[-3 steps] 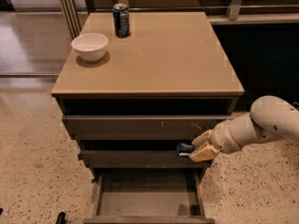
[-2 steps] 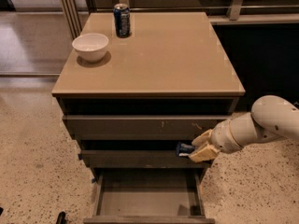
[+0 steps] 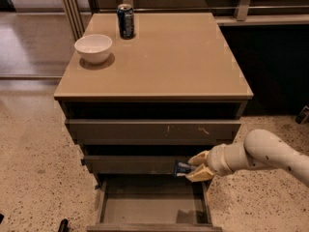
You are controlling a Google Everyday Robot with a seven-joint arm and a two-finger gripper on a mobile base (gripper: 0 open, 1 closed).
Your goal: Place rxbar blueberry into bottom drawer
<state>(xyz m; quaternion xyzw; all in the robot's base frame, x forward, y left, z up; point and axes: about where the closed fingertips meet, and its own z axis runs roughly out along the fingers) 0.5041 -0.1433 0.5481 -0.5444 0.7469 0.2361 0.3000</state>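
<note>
Far left, on the cabinet top [image 3: 183,57]: bowl [image 3: 94,47], then can [image 3: 126,21] behind it and to its right; neither part of the job. Lower down, bottom drawer [image 3: 149,208] pulled out, plain grey floor showing. Right of centre, bar [image 3: 182,168] pinched by its right end in the gripper [image 3: 192,168], sticking out leftward. Fingers clamped on the bar, not apart. Held level with the middle drawer [image 3: 130,164] front and just before it, above the right rear part of the bottom drawer. Further right, arm [image 3: 270,153] reaching in from the floor side.

Judged as the carry-and-place step: bar in grasp, not yet inside. Next move calls for lowering past the middle drawer's front into the tray below, then parting the fingers. Worth keeping off the right wall while going down.
</note>
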